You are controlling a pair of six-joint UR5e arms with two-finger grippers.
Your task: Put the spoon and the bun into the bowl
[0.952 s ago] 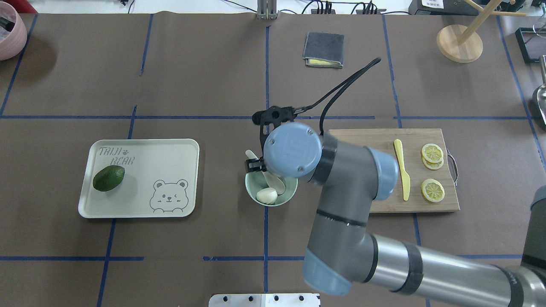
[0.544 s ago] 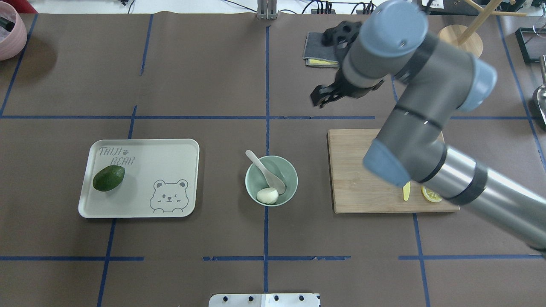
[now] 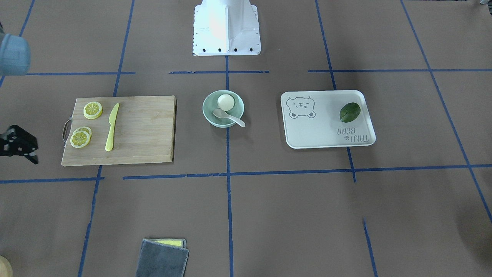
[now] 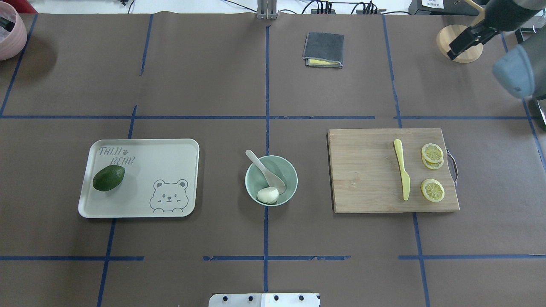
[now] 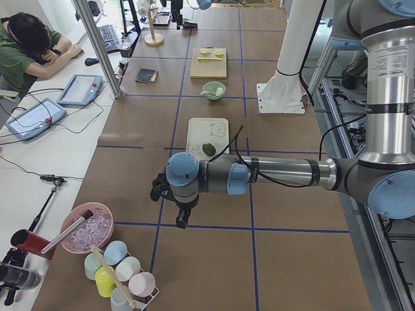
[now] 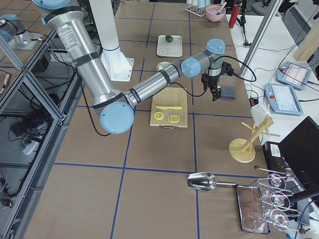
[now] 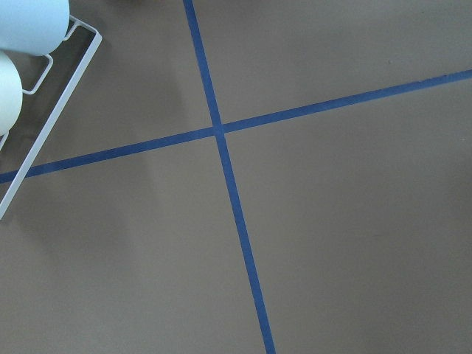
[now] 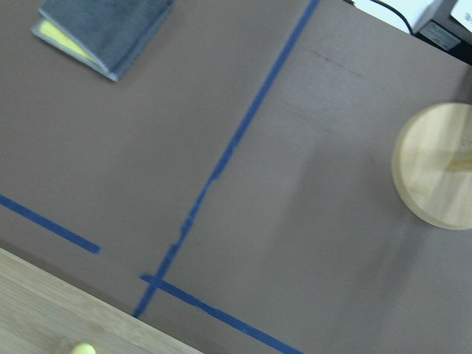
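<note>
The pale mint-green bowl (image 4: 291, 179) stands at the table's middle and also shows in the front view (image 3: 209, 115). The white bun (image 4: 268, 195) lies inside it at the near rim. The off-white spoon (image 4: 261, 165) lies with its scoop in the bowl and its handle over the far-left rim. My right gripper (image 4: 454, 49) is high at the far right, over the wooden stand, far from the bowl; it looks open and empty. My left gripper (image 5: 181, 219) shows only in the left side view, far to the left, and it is open.
A white bear tray (image 4: 170, 157) with a dark green fruit (image 4: 108, 178) lies left of the bowl. A wooden cutting board (image 4: 362, 170) with a yellow knife (image 4: 402, 175) and lemon slices (image 4: 432, 189) lies right. A grey cloth (image 4: 323, 49) and a wooden stand base (image 4: 467, 55) are at the back.
My right gripper left the spoon in the bowl, rose and swung away to the far right corner. The spoon and the bun stay in the bowl.
</note>
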